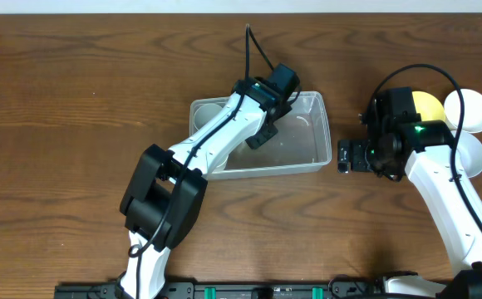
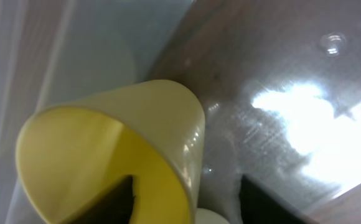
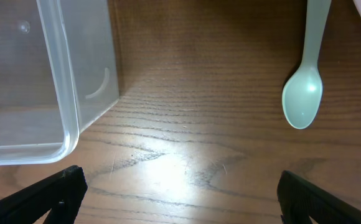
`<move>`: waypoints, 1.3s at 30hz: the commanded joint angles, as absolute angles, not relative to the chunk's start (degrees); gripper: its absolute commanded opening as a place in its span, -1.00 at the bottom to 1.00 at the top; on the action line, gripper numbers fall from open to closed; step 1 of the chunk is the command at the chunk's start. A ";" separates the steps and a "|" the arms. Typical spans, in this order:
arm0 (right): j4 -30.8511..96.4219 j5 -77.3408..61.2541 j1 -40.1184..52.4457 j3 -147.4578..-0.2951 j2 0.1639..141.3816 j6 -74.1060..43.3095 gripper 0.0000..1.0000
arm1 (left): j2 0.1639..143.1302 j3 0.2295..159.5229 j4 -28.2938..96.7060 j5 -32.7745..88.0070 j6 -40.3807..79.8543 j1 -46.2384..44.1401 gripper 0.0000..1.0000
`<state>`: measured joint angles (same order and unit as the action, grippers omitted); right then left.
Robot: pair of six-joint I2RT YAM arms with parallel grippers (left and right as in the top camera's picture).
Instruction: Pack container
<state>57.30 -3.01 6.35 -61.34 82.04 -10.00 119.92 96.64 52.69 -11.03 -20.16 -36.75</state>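
Note:
The clear plastic container [image 1: 307, 166] stands at the table's middle. My left gripper [image 1: 262, 137] reaches down inside it. In the left wrist view a yellow cup [image 2: 106, 155] stands upright on the container's floor [image 2: 292, 106]. My left gripper [image 2: 187, 202] straddles the cup's wall, one finger inside the cup and one outside, with gaps on both sides. The cup is hidden under the arm in the overhead view. My right gripper [image 1: 345, 155] is open and empty [image 3: 180, 193] over bare wood just right of the container's corner [image 3: 62, 93].
A mint green spoon [image 3: 303, 99] lies on the table ahead of the right gripper. A yellow bowl [image 1: 428, 104] and two white bowls [image 1: 472, 108] [image 1: 467, 151] sit at the far right, partly under the right arm.

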 commanded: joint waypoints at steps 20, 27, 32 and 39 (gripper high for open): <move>57.69 -3.18 6.72 -62.02 82.13 -9.17 0.98 | 107.35 101.58 55.05 -12.73 -13.47 -36.27 0.88; 57.65 -3.92 6.72 -62.02 82.13 -9.13 0.98 | 95.94 101.58 61.10 -12.69 -2.72 -29.54 0.99; 57.65 -3.90 6.70 -64.47 81.87 -9.43 0.98 | 89.56 101.58 66.59 -4.27 4.60 -18.68 0.96; 60.07 3.49 2.63 -81.01 82.56 -9.37 0.99 | 86.80 101.43 72.03 7.35 8.49 -2.39 0.96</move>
<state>59.99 -0.97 5.21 -74.43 82.13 -10.00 87.59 101.19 71.09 0.43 5.08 -6.63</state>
